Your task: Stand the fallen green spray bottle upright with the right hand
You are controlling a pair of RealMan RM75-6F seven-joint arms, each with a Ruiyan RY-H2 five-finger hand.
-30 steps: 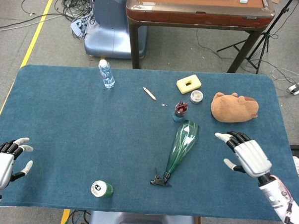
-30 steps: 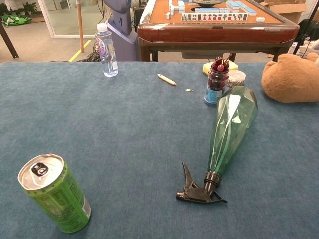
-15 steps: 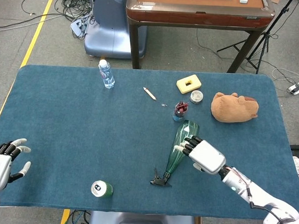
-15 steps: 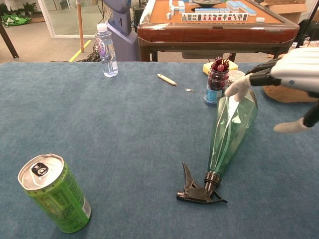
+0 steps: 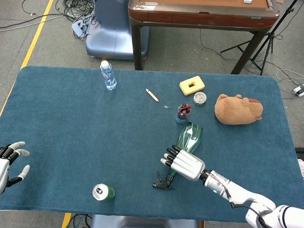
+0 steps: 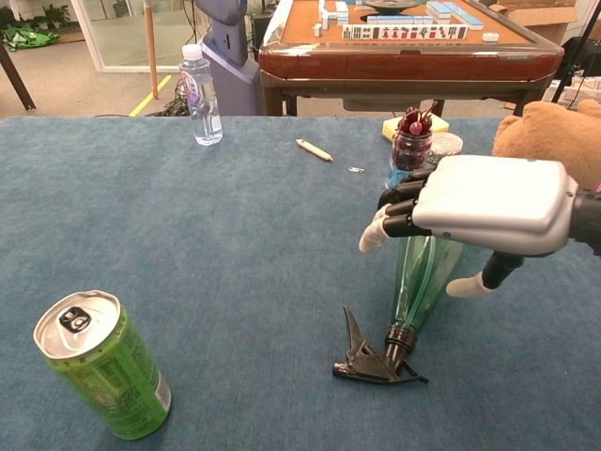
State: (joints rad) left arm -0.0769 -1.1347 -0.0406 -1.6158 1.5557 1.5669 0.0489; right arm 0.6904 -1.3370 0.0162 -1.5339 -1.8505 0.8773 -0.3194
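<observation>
The bottle lies on its side on the desk, so the real work is ahead of you. Your right hand is placed over the narrow lower part of its body, palm down, fingers reaching across to the far side and the thumb showing on the near side in the chest view. They look spread around the bottle, not clenched on it; from these views you cannot be sure any of them presses the plastic. Left to do, as I judge it: close on the body, lift and swing the trigger end up, then set it down on its wide base.

The bottle is clear green plastic, faceted, widening from a slim neck to a broad base. The base points toward the cherry jar and lies near it; the black trigger head points toward you, resting on the cloth. It looks empty and light.

Your left hand hovers at the desk's near left corner, fingers apart, holding nothing. A green can stands well clear of the bottle.
</observation>
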